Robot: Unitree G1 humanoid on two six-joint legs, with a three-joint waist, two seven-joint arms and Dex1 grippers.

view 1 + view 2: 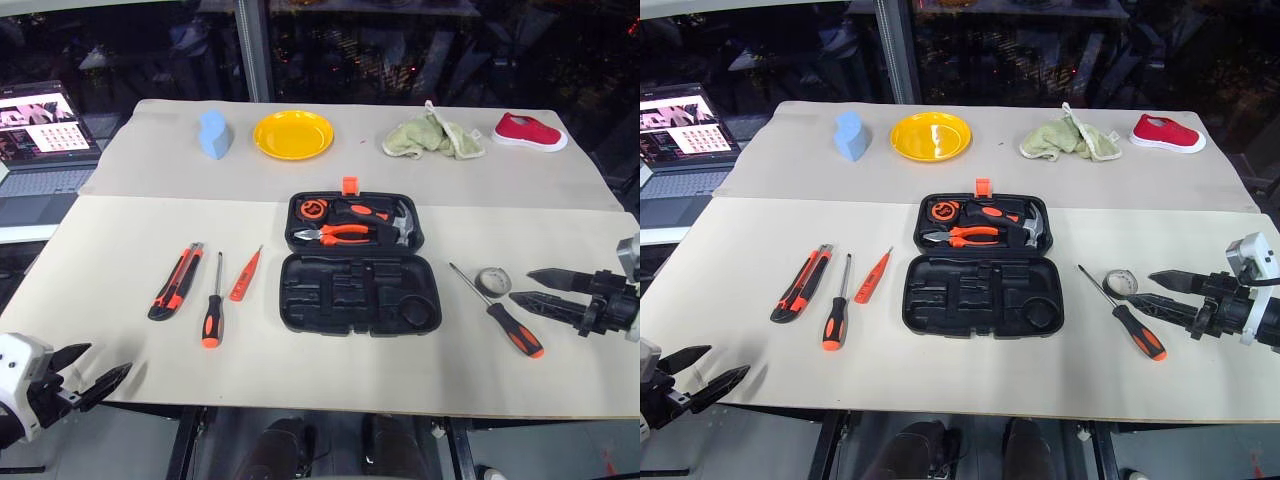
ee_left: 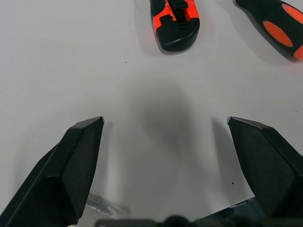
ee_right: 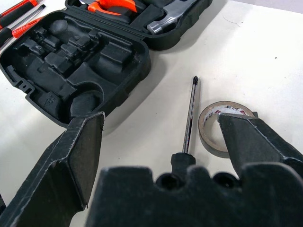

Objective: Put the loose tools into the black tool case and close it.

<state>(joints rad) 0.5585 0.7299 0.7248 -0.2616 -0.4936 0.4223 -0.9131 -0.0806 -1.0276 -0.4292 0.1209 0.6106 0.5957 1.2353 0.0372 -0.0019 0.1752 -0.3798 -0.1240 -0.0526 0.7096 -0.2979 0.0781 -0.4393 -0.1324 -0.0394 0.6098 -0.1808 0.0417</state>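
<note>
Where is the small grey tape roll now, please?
In the left eye view the tape roll lies on the table to the right of the open tool case, beside the screwdriver and just ahead of the right end effector.

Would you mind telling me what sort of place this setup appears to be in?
Probably an indoor lab or test workspace: a covered table holds unrelated props, such as a yellow plate and a red shoe, a laptop runs beside it, and dark glass panels stand behind.
</note>
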